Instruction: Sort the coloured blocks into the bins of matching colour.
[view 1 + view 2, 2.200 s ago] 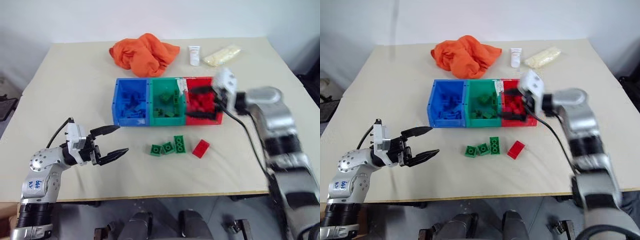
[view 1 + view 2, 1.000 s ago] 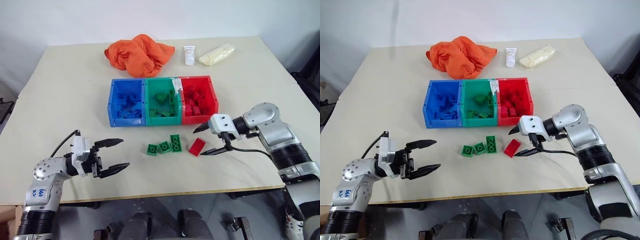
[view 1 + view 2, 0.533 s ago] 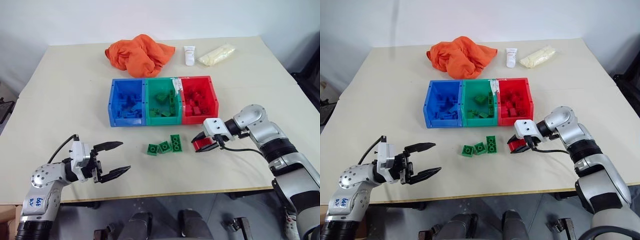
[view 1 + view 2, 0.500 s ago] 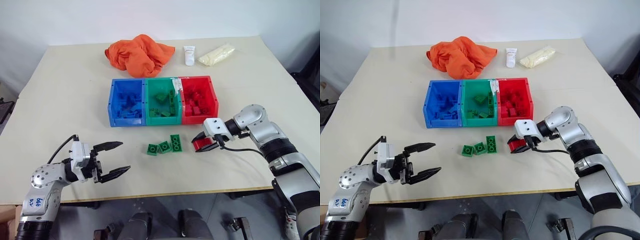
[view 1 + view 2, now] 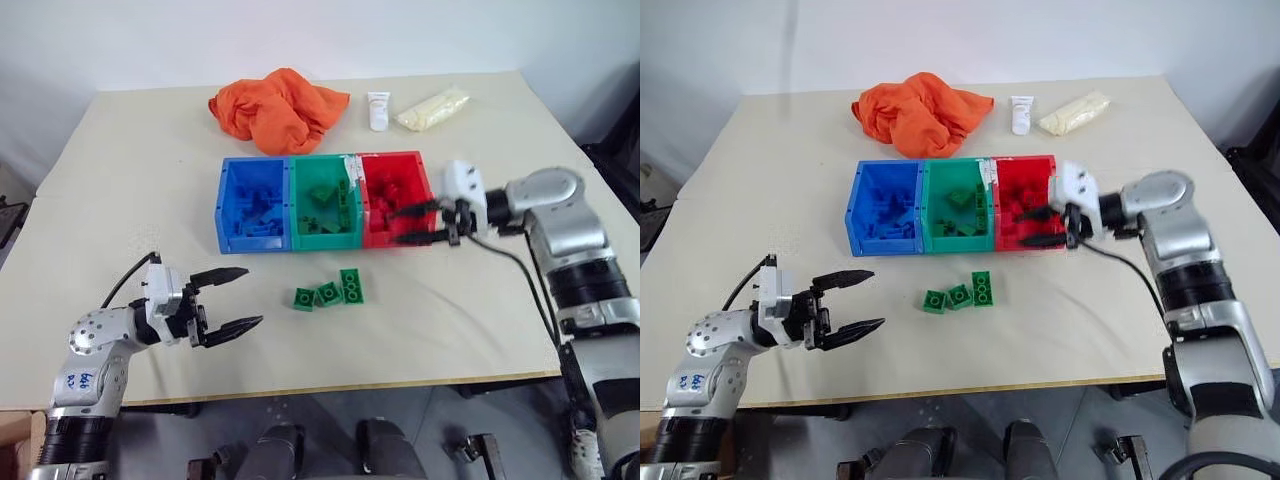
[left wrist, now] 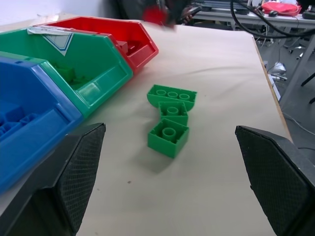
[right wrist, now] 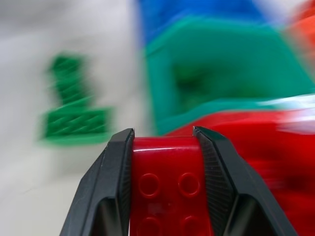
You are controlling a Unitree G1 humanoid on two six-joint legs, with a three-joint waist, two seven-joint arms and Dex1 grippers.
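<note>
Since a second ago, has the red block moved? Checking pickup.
Yes. The right pincer lifted the red block off the table to the red bin.

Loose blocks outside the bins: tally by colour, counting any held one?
Green, on the table: 3 — two squares and an oblong.
Red, held in the right gripper's jaws: 1.
Blue: 0.
Total: 4.

Worktop (image 5: 150,200) open left of the bins (image 5: 327,201); three green blocks (image 5: 329,291) obstruct the near-side approach; orange cloth (image 5: 277,108) behind.
</note>
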